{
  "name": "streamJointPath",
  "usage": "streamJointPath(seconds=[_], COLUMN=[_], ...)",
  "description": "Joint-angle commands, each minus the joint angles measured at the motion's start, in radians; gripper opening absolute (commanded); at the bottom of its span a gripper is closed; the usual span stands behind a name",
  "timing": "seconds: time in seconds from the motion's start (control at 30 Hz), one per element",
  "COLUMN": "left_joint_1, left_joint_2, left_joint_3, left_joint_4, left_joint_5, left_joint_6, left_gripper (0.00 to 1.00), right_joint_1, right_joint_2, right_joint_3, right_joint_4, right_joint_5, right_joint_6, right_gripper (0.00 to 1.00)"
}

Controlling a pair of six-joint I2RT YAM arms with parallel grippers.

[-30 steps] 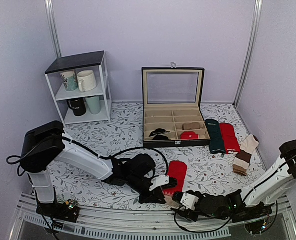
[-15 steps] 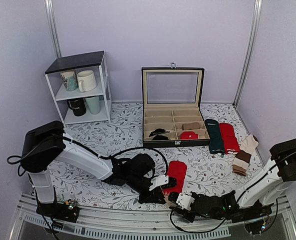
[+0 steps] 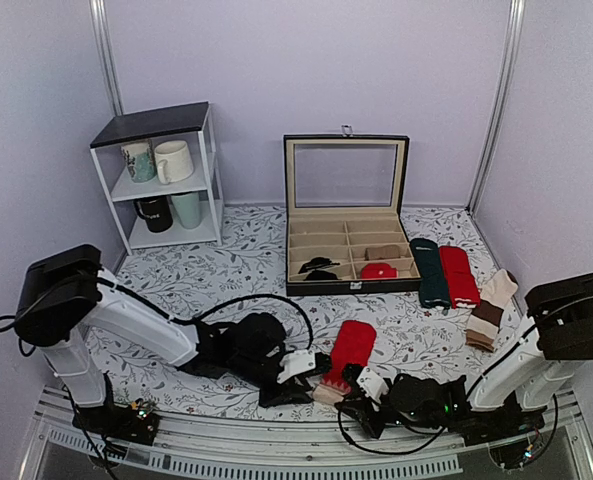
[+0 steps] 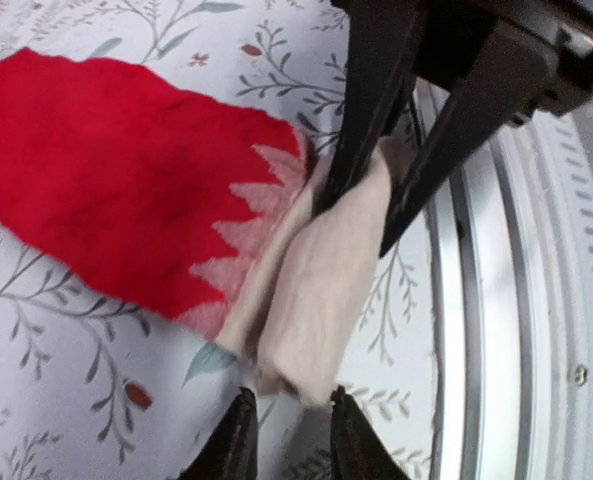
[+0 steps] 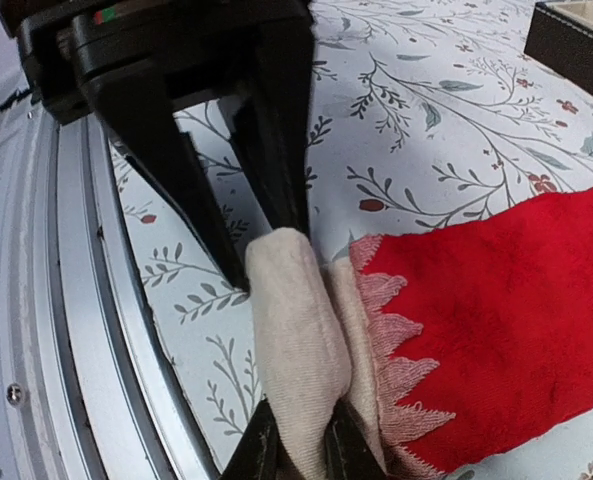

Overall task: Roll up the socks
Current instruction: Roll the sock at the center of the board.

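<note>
The red socks (image 3: 354, 343) lie stacked near the table's front edge, with their beige end (image 3: 328, 390) folded up into a ridge. My right gripper (image 5: 298, 440) is shut on the near end of that beige fold (image 5: 291, 330). In the left wrist view its black fingers (image 4: 361, 130) clamp the fold from the far side. My left gripper (image 4: 291, 400) is open a little, and the tip of the beige fold (image 4: 321, 280) sits just ahead of its fingertips. The two grippers face each other across the fold (image 3: 321, 378) (image 3: 351, 385).
A metal rail (image 3: 276, 450) runs along the table's near edge, close in front of both grippers. An open compartment case (image 3: 346, 225) stands at the back, with a dark green sock (image 3: 432, 272), a plain red sock (image 3: 459, 275) and beige-brown socks (image 3: 488, 310) to its right. A shelf with mugs (image 3: 161, 175) stands back left.
My right gripper has moved left onto the beige end and closed on it. My left gripper has opened off the fold and its arm has drawn back to the left.
</note>
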Motion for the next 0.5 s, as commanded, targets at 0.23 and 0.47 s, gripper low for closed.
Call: streamJointPath(seconds=[0.23,0.47], left_joint_1=[-0.031,-0.051], left_joint_2=[-0.219,-0.100], left_joint_3=[-0.187,-0.155], left_joint_4=[0.346,0.355], left_joint_5=[-0.150,-0.089], left_joint_6=[0.276,0.322], left_gripper=[0.40,0.45], right_joint_1=[-0.055,-0.064], right_joint_2=[0.152,0.181], right_joint_3=[-0.069,-0.087], right_joint_4=[-0.007,-0.009], right_joint_5=[-0.261,-0.301], right_joint_6=[0.371,0.442], right_gripper=[0.13,0.13])
